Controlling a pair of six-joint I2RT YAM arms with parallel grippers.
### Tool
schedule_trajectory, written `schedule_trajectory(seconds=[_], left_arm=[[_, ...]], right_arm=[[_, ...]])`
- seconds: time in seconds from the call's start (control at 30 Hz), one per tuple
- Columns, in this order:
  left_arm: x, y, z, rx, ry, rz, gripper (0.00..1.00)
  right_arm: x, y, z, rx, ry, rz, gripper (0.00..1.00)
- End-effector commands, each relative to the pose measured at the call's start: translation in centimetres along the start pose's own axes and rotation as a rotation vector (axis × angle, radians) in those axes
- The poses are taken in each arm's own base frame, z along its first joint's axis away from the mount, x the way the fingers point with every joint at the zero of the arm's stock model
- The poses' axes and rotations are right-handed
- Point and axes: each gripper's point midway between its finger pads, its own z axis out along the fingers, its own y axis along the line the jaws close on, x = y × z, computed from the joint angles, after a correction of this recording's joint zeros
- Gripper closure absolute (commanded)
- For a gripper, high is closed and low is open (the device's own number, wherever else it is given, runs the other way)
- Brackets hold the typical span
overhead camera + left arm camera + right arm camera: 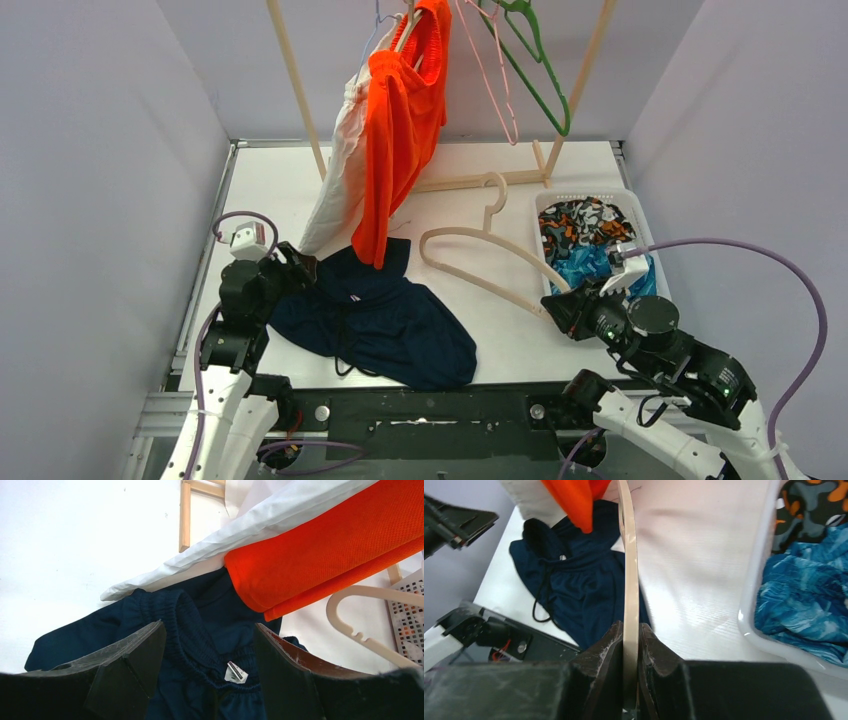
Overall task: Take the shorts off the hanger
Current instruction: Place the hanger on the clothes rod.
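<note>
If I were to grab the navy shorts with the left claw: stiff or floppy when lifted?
Likely floppy: the navy shorts lie crumpled flat on the table. Pinched at the gathered waistband, the rest would probably sag and drag. The loose drawstring may trail or snag.

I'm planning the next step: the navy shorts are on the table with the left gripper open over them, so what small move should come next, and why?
Probably keep the left gripper still and move the empty cream hanger away with the right gripper. The navy shorts already lie free of the hanger, which the right gripper clamps.
</note>
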Motion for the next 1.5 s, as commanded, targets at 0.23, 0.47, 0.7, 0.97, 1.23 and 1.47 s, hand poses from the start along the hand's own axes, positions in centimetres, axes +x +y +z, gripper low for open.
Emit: schedule_trajectory(seconds=[0.23, 0.47, 0.7, 0.97, 1.23, 1.47], left_arm=[[-2.6, -0.9, -0.1, 0.021, -0.071, -0.017, 0.36], [-2.7, -0.9, -0.2, 0.022, -0.074, -0.019, 0.36], [-2.6, -0.8, -0.1, 0.02, -0.072, -0.02, 0.36], [-2.6, -0.6, -0.1, 0.011, -0.071, -0.021, 0.36], [-2.8, -0.9, -0.3, 0.026, -0.078, -0.022, 0.36], [-2.7, -1.2, -0.4, 0.044, -0.077, -0.022, 0.36]], right_arm=[[-5.4, -0.3, 4.2, 0.095, -0.241, -0.033, 1.0], [-5.8, -1.3, 6.3, 0.156, -0.3, -0.05, 1.0], [-5.2, -1.3, 7.8, 0.215, -0.313, -0.117, 1.0], [-4.2, 1.6, 7.2, 0.4, -0.381, -0.33, 1.0], [-3.7, 4.6, 6.9, 0.387, -0.405, -0.376, 1.0], [-5.1, 5.1, 6.6, 0.434, -0.461, -0.317, 1.0]])
